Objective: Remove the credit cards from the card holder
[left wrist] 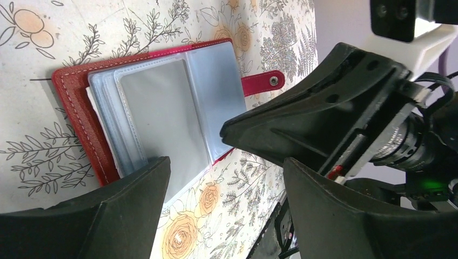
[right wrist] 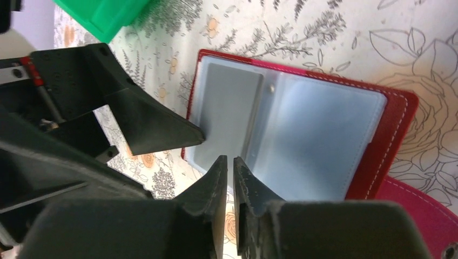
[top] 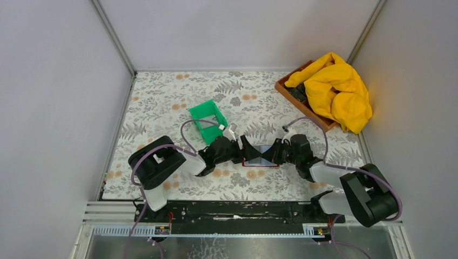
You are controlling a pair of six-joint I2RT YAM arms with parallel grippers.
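The card holder (top: 261, 157) lies open near the middle of the desk (top: 162, 97). left fingers (left wrist: 108, 216) spread wide; right fingers (right wrist: 213, 189) nearly closed at sleeve (right wrist: 318, 135) edge.

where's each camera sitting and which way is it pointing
Top external: fixed above and behind the bases, looking down on the table; the left arm and right arm reach the card holder.
Left wrist: on the left arm, looking along its open left claw at the card holder; the right claw enters from the right.
Right wrist: on the right arm, looking past its nearly closed fingers at the sleeves; green bin top left.
Shared: both wrist views show the card holder and the other arm's claw.
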